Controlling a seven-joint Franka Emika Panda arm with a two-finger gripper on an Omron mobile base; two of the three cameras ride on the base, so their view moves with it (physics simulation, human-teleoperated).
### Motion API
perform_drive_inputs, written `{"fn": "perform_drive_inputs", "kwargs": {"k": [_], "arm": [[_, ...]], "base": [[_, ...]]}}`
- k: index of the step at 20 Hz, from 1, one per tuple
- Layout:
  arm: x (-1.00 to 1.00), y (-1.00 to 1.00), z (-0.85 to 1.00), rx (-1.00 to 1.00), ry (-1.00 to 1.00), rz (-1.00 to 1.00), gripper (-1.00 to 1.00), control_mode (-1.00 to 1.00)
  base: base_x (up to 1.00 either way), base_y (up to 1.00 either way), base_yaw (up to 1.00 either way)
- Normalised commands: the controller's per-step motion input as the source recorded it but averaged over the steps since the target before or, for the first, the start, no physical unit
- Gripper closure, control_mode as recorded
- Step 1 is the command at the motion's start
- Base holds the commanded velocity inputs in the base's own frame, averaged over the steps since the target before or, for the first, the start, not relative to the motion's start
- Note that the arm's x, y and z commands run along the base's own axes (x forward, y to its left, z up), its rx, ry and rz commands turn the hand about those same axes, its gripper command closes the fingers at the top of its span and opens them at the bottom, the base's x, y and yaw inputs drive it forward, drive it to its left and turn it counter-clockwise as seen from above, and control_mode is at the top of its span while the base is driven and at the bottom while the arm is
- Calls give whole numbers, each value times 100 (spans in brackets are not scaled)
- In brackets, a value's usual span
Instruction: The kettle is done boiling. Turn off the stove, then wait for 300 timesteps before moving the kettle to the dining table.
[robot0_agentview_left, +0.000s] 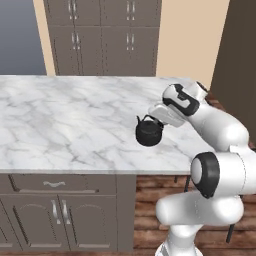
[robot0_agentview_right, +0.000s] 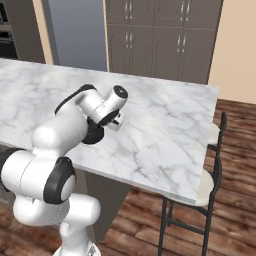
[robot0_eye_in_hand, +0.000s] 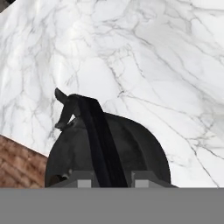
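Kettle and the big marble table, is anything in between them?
Nothing visible is. The kettle hangs by its handle from the shut fingers, over the dining table near its front edge. I cannot tell if it touches the marble.

Beyond the far side of where I worked, tall grey-brown cabinets (robot0_agentview_left: 102, 35) with thin metal handles stood against a cream wall (robot0_agentview_left: 192, 35), and to their left I saw a flat blue-grey panel (robot0_agentview_right: 77, 32). On my right a dark-framed bar stool (robot0_agentview_right: 212, 165) with a pale seat stood on the reddish-brown wood floor (robot0_agentview_right: 235, 200). Far off on the left edge of the right base view was part of a dark built-in oven (robot0_agentview_right: 7, 35).
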Motion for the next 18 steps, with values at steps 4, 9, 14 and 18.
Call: {"fn": "perform_drive_inputs", "kwargs": {"k": [4,9,14,18], "arm": [[10,-60,-16,1,0,0,100,-100],[25,-49,-19,0,0,3,100,-100],[37,-51,-19,0,0,5,100,-100],[44,-48,-22,0,0,5,100,-100]], "base": [[0,0,0],[0,0,0],[0,0,0],[0,0,0]]}}
